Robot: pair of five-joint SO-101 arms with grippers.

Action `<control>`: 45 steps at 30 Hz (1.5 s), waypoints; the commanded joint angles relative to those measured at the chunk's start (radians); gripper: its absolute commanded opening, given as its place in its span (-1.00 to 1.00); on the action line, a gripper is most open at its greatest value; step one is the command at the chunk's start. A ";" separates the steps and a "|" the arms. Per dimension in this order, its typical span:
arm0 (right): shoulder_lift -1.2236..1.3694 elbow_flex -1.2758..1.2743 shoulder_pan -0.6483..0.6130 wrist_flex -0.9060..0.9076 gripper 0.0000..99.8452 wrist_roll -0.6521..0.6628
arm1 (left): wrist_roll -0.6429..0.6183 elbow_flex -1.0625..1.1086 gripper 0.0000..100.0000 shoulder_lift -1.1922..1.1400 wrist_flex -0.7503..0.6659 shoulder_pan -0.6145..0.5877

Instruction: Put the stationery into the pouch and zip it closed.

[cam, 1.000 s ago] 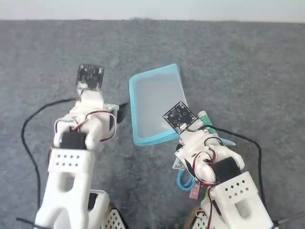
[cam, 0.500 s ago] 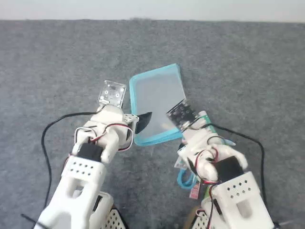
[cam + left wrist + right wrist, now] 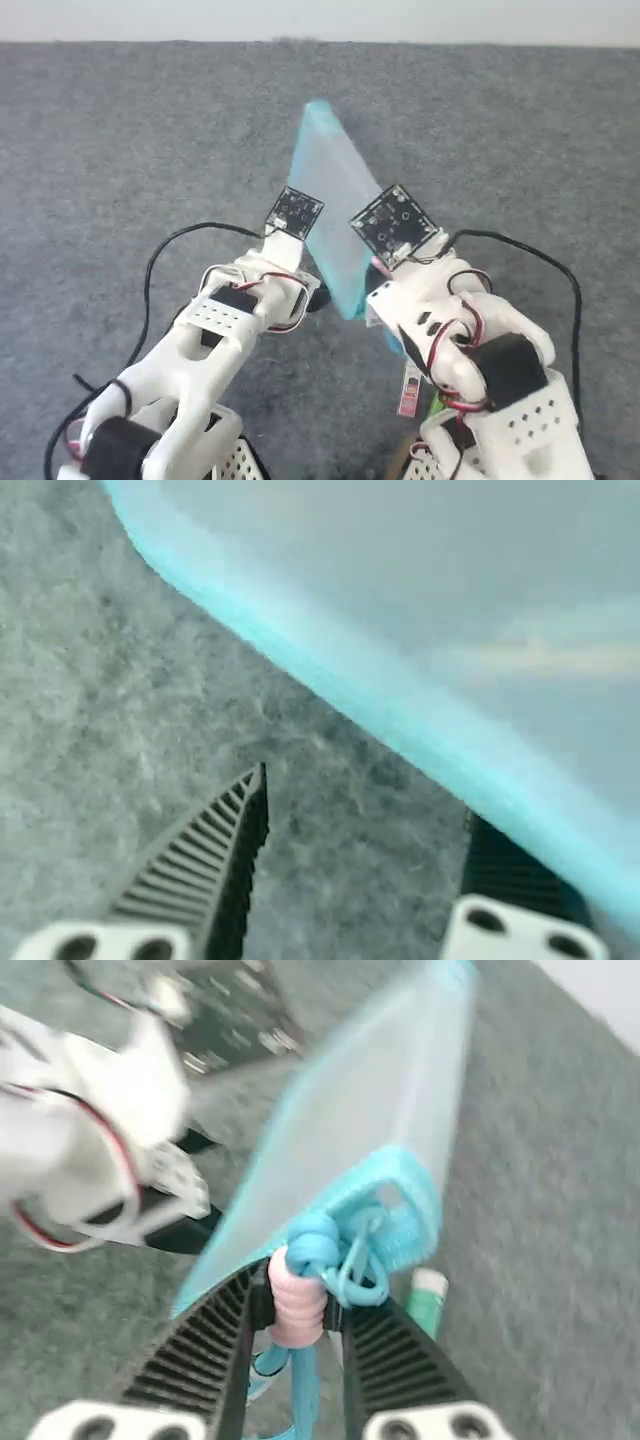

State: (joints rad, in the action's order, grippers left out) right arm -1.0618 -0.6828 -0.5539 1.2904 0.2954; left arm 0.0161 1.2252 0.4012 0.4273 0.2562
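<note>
The left arm [image 3: 200, 350] has swung in from the left side of the table since a second ago, and its wrist now sits right beside the pouch. The left gripper [image 3: 365, 795] is spread wide. One ribbed finger stands over the grey felt table [image 3: 120, 130]. The other is at the pouch's turquoise border, though whether it touches cannot be told.

The pouch [image 3: 335, 200], frosted clear with a turquoise border, lay flat on the felt in the earlier frames. It is now raised and tilted on edge between the two wrists, its far corner pointing up and away from the arms. In the left wrist view its border [image 3: 400, 715] runs diagonally just above the felt.

The right arm [image 3: 470, 340] has risen with the pouch and drawn nearer to the camera. The right gripper [image 3: 300, 1295] is clamped on the pull cord [image 3: 297, 1305], a turquoise cord with a pink bead at the pouch's near corner, and the pouch [image 3: 370, 1130] stretches up from there. A green tube with a white cap [image 3: 427, 1298] lies on the felt just beside that corner, outside the pouch. A narrow pink item [image 3: 409, 390] lies on the felt under the right arm.
</note>
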 commanded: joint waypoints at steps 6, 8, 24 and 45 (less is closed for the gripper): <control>0.142 0.098 -0.188 -0.007 -0.99 0.043 | -0.002 -0.027 -0.40 0.106 -0.020 0.008; 0.142 0.095 -0.186 -0.010 -0.99 0.052 | -0.037 -0.018 -0.40 0.189 0.012 -0.040; 0.168 -0.077 -0.194 -0.120 -0.99 0.133 | -0.064 0.045 -0.40 1.117 0.468 -0.427; 0.564 0.508 -0.189 0.062 -0.99 0.054 | 0.000 0.139 -0.41 0.612 0.186 0.055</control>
State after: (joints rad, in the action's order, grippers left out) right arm -0.5294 -0.2639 -0.7426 1.3472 0.3552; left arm 0.0023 1.3955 1.0764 0.6651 0.2731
